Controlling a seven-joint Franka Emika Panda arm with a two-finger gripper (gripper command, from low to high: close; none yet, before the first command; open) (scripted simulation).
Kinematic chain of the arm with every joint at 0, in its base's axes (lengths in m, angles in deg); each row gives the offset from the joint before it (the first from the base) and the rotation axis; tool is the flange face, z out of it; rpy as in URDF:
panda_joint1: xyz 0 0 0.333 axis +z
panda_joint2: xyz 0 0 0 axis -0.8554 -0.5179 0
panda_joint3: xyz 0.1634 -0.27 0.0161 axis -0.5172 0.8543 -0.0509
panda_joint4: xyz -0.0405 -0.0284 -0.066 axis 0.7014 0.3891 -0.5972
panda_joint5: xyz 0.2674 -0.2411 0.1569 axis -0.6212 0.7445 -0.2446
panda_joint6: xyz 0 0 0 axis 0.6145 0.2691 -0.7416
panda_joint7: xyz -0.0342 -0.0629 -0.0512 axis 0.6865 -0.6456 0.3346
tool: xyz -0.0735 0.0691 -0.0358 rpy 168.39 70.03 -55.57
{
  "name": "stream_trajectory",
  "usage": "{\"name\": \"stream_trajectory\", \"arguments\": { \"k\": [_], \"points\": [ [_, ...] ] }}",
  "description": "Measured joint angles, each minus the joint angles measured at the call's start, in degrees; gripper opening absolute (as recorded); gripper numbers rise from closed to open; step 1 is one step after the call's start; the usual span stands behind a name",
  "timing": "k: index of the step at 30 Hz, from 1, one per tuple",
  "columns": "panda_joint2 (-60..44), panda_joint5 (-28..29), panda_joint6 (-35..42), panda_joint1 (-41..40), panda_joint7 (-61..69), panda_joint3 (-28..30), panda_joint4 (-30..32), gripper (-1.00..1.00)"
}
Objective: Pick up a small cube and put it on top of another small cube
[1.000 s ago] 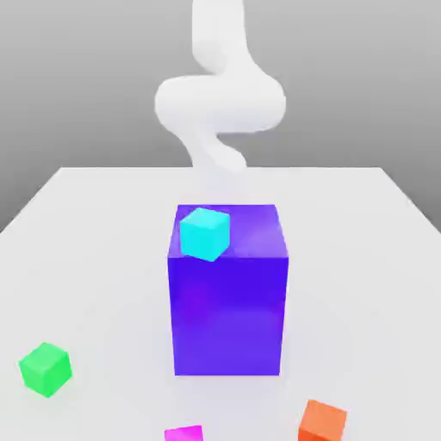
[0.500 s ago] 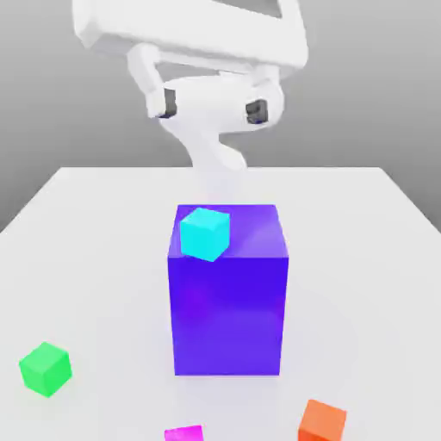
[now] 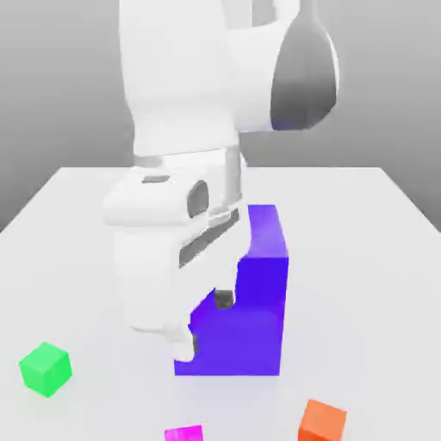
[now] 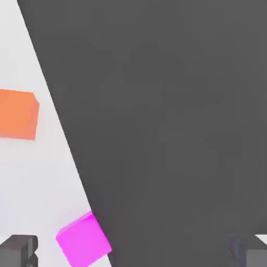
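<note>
With the gripper (image 4: 133,250) spread wide and empty, you take the small, rigid, likely light magenta cube (image 4: 83,241) across two flat opposite faces.

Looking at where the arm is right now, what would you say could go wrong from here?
1. The arm hangs close in front of the large purple block; a careless move could strike it.
2. The magenta cube and orange cube sit near the table edge, so a nudge might push one off.
3. The open gripper is centred past that edge, beside the magenta cube, so closing now would likely miss.
</note>
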Motion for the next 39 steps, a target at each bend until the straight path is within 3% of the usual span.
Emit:
{"name": "stream_trajectory", "arguments": {
  "k": [10,15,16,22,28,39],
  "points": [
    [-13.78,0.93,-4.56,-4.38,21.79,-3.37,-0.09,0.0],
    [-23.31,-1.63,-11.22,-7.67,26.51,-7.19,-1.96,0.0],
    [-24.4,-2.07,-12.04,-8.05,26.87,-7.67,-2.21,-1.0],
    [-24.95,-2.26,-12.33,-8.22,27.03,-7.88,-2.34,-1.0],
    [-15.56,1.93,-5.54,-6.51,25.65,-4.32,0.18,-1.0],
    [-5.52,5.54,-3.58,-19.63,54.55,1.39,8.06,-1.0]
  ]
}}
